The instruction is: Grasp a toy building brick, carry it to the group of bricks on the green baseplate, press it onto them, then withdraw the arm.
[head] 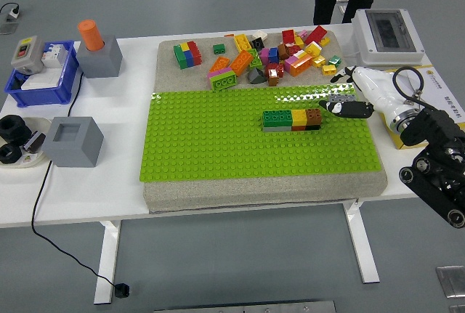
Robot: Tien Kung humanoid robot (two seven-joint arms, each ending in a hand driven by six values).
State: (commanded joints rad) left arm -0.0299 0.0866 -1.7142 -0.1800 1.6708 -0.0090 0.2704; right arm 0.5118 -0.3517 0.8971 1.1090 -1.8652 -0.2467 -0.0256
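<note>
brick row [293, 119] lying left-right on green baseplate [218, 146]; right hand [356, 95] beside, fingers loose, empty

Grey glossy floor [218, 269] all round, soft light reflections. White worktop [87, 197] on white metal legs [109, 255]. Black cable [51, 240] trails down to the floor below the worktop's left edge.

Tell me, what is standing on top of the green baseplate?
A short row of bricks, green, yellow and brown, stands on the green baseplate. The right hand hovers over its far right corner, covering some studs.
</note>
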